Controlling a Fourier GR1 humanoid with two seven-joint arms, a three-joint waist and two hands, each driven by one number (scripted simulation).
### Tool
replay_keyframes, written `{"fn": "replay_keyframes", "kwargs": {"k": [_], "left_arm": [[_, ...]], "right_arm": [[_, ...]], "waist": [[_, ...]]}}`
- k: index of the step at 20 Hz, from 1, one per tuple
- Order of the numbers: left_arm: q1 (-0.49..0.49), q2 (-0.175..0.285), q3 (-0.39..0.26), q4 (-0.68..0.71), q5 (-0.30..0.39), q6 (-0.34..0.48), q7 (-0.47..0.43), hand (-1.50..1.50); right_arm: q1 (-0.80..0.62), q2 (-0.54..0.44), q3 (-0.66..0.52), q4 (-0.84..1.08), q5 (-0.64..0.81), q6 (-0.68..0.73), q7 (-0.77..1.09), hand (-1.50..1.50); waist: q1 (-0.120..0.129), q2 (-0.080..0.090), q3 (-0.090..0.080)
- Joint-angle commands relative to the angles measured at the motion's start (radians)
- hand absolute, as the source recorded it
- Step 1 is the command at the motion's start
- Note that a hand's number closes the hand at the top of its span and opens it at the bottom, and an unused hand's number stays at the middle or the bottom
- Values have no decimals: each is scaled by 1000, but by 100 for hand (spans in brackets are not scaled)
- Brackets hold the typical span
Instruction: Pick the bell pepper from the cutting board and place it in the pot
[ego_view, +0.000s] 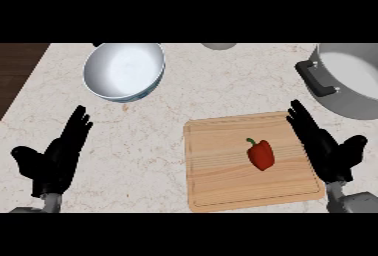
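Left hand (55, 160): well left of the cutting board (221, 170), over bare table (184, 95). Its fingers (77, 122) are straight and close together, pointing away from the robot, with the thumb out to the left. It holds nothing.

White bowl (124, 70): beyond the board's far-left corner, well apart from it, sitting on the table.

Small grey round thing (218, 46): straight beyond the board at the view's top edge and cut off. Can't tell what it is.

Cutting board: light wood with a groove round the rim, flat on the table.

Red bell pepper (260, 154): lies on the board, right of its centre, with the green stem toward the board's far edge. Neither hand touches it.

Right hand (332, 155): over the board's right edge, overlapping it, near the pepper but apart. Its fingers (299, 117) are straight and together, with the thumb out to the right. It holds nothing.

Grey metal pot (347, 102): beyond the board's far-right corner and cut off by the view's right side. Its black handle (316, 79) faces the board. The right fingertips are near the handle, not touching.
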Motion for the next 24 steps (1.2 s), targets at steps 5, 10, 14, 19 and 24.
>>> {"fn": "replay_keyframes", "kwargs": {"k": [5, 10, 14, 19, 24], "left_arm": [[-155, -6, 42, -64, -14, -11, -82, 0], [-226, -26, 72, -56, 20, -14, -73, 0], [-267, -37, 79, -36, 27, -18, -79, 0], [-288, -29, 92, 21, 9, -27, -100, 0], [-282, -60, 72, 54, -10, -21, -122, 0]], "right_arm": [[-290, -42, 43, -86, -183, 482, -84, 150], [-397, -258, -16, 48, 71, 629, -355, -150], [-439, -286, -6, 95, 148, 763, -604, -150], [-491, -389, 1, 188, 336, 837, -863, -150], [-528, -471, 136, 182, 550, 759, -969, -150]], "waist": [[81, 33, -17], [50, 53, -18], [55, 64, -15], [40, 54, -19], [24, 39, -23]]}}
